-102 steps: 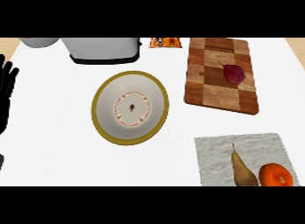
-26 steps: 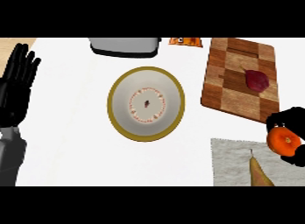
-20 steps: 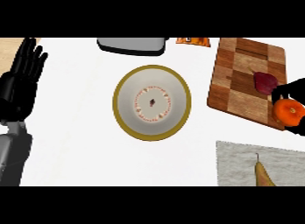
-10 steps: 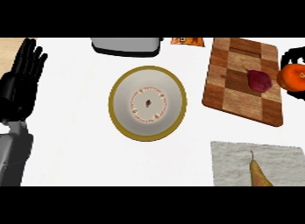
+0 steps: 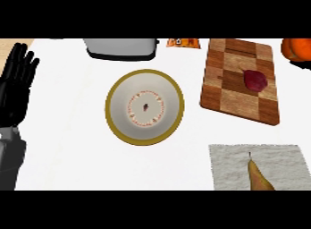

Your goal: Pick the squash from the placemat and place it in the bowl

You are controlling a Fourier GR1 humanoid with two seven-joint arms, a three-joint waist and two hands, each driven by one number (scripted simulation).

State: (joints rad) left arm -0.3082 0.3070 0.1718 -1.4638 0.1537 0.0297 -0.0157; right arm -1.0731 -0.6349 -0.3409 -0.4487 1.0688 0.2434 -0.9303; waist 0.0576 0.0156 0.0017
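Note:
The orange squash (image 5: 304, 48) is at the far right corner of the head view, beyond the cutting board and well off the placemat (image 5: 260, 164). Only dark slivers of my right hand (image 5: 308, 65) show, curled under and beside the squash; the rest of that hand is cut off by the view's right edge. The bowl (image 5: 116, 118), white with a gold rim, sits in the middle of the counter with nothing in it. My left hand (image 5: 10, 89) rests open at the left edge, fingers up.
A tan pear-shaped fruit (image 5: 258, 177) lies on the placemat. A wooden cutting board (image 5: 232, 91) with a dark red piece (image 5: 255, 80) lies right of the bowl. A grey appliance (image 5: 120, 48) and an orange packet (image 5: 183, 42) stand at the back.
My right hand has carried the squash up off the placemat, past the cutting board's right side, to the far right corner. The left hand has stayed put.

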